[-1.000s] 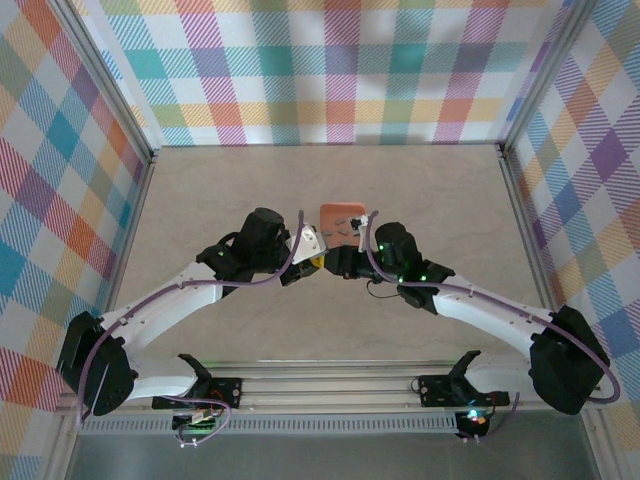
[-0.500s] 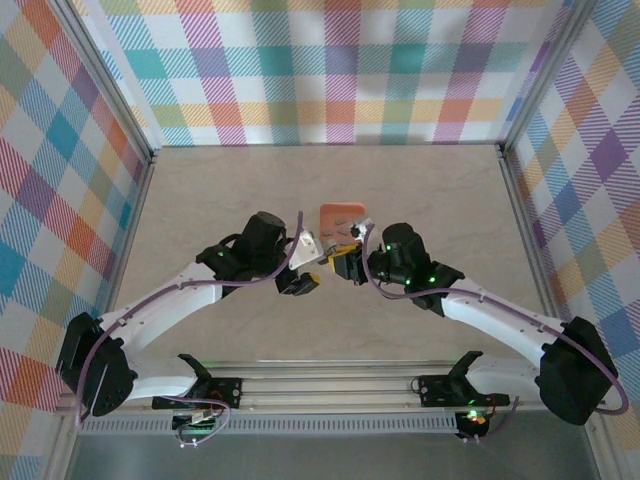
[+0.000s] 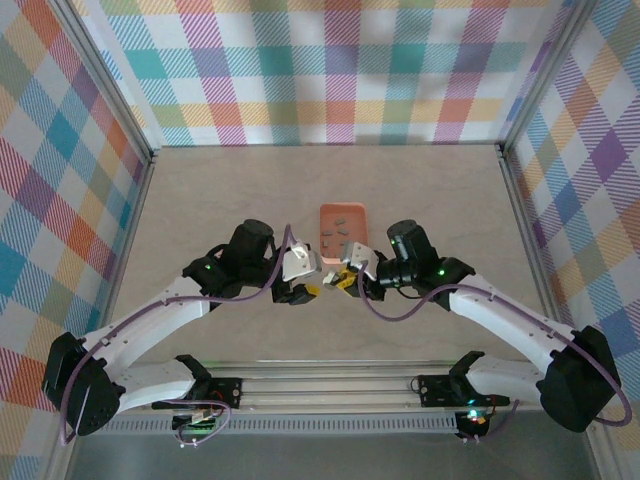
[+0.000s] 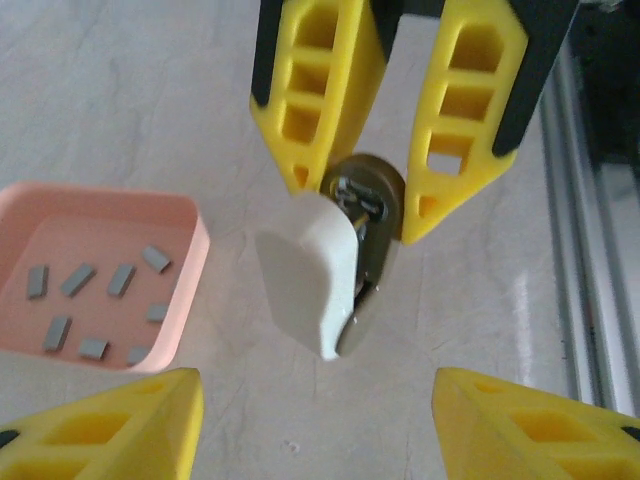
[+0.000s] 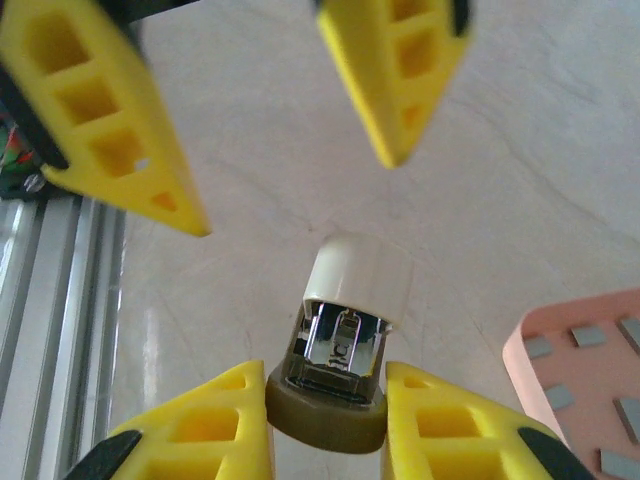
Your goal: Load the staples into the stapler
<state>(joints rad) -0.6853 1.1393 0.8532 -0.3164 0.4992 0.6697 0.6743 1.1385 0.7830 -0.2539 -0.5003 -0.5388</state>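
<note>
A pale marbled table (image 3: 220, 190) is stretching out under plaid-patterned walls (image 3: 340, 70), and both arms are reaching in toward its middle. The right gripper (image 5: 325, 380) is clamping the stapler (image 5: 345, 320) by its pinkish-brown end, one yellow finger pressing on each side, so the tool is hanging above the table rather than lying on it. Its white cap is pointing away from the right wrist toward the left gripper (image 4: 315, 378), with grey metal showing between cap and base.

The left gripper is facing it from the stapler's 9 o'clock in the overhead view. Its jaws are standing wide apart, gripping nothing, and the cap is sitting just short of the gap without touching either finger.

The orange tray (image 3: 341, 222) is resting on the table at 12 o'clock from the two grippers, near them but apart. The staples (image 4: 95, 290) are lying loose and scattered on its floor, several short grey strips at mixed angles, none of them in the stapler that I can make out.
</note>
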